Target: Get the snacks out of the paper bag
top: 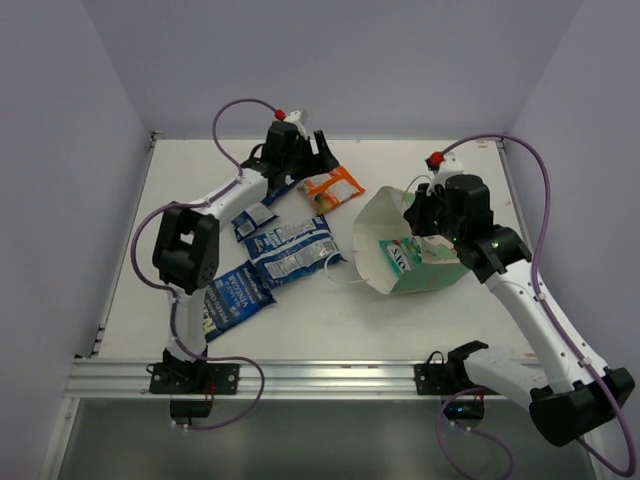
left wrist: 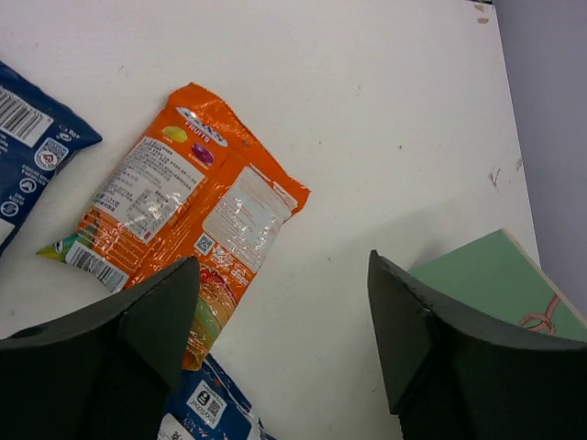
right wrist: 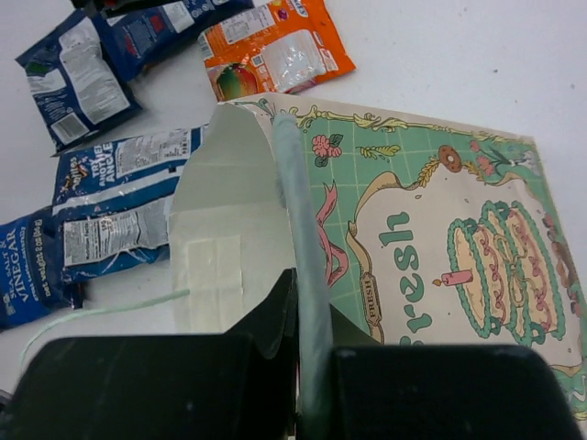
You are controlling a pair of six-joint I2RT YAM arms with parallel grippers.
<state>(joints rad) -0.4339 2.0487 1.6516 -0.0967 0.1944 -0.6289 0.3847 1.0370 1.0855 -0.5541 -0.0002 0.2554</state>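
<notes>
Pinches the rim of the paper bag point(right wrist: 440, 238) tight between the right fingers point(right wrist: 165, 385), bag tipped on its side on the desk point(top: 420, 330), mouth toward the loose packets. Shows only part of a teal packet point(top: 398, 258) inside; hides the rest of the interior. Holds the left fingers point(left wrist: 138, 321) apart and empty above the orange packet point(left wrist: 183, 211), near the blue-and-white packets point(top: 290, 250).

clearance | paper bag point(top: 378, 218) mouth open leftward (teal packet point(top: 400, 258) inside) | snacks point(top: 290, 250) crowd left
</notes>
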